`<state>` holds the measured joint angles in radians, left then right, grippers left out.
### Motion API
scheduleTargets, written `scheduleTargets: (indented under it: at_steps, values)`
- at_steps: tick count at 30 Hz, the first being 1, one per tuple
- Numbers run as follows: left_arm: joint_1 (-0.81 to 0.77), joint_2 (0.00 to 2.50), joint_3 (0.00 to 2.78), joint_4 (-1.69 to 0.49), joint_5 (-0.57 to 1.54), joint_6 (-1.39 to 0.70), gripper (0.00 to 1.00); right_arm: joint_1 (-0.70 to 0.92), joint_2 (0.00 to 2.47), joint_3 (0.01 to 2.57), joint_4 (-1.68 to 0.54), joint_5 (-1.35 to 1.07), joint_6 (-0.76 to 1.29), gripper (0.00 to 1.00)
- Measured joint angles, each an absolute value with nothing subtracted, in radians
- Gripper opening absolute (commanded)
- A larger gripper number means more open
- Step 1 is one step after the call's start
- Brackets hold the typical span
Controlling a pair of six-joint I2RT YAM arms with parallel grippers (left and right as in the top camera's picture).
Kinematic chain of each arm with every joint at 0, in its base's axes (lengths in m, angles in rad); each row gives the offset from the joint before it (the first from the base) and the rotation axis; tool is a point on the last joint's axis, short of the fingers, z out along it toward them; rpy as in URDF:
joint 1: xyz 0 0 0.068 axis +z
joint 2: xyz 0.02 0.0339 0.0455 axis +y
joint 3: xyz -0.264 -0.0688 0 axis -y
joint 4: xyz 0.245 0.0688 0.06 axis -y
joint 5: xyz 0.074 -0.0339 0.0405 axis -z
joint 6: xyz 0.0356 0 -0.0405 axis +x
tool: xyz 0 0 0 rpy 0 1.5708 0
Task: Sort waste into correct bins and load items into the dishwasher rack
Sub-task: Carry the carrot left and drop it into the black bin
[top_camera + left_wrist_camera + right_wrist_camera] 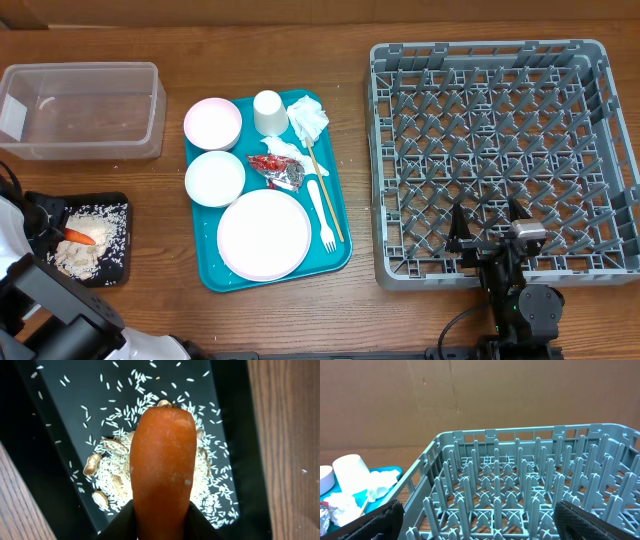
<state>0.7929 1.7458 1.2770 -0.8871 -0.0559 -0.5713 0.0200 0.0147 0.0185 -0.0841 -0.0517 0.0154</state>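
Observation:
My left gripper (161, 521) is shut on the orange carrot (162, 465), holding it just over the black tray (50, 420) with its rice and peanut shells (112, 477). From overhead the carrot (80, 236) hangs above that tray (112, 203) at the left. The teal tray (215, 275) holds a plate (264, 235), two bowls (213, 123) (215, 178), a cup (269, 112), napkins (307, 118), a foil wrapper (277, 168), a fork (322, 212) and chopsticks (325, 190). My right gripper (487, 225) stands open over the near edge of the grey rack (500, 150).
The clear tub (80, 110) stands at the back left, behind the black tray. In the right wrist view the rack's pegs (520, 485) rise between my open fingers (585, 520). A cardboard wall (470, 400) stands behind the table.

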Motion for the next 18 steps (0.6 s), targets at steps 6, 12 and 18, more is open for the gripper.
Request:
scheduleTargets:
  at_steps: [6, 12, 18]
  values:
    - [0.793, 1.782, 1.277, -0.886, -0.057, -0.571, 0.36, 0.02, 0.015, 0.019, -0.083, -0.051, 0.016, 1.0]
    - [0.793, 1.784, 1.277, -0.886, -0.056, -0.564, 0.58, 0.02, 0.015, 0.019, -0.084, -0.052, 0.015, 1.0]
    - [0.793, 1.784, 1.282, -0.896, -0.005, -0.476, 0.63, 0.02, 0.015, 0.019, -0.083, -0.051, 0.015, 1.0]
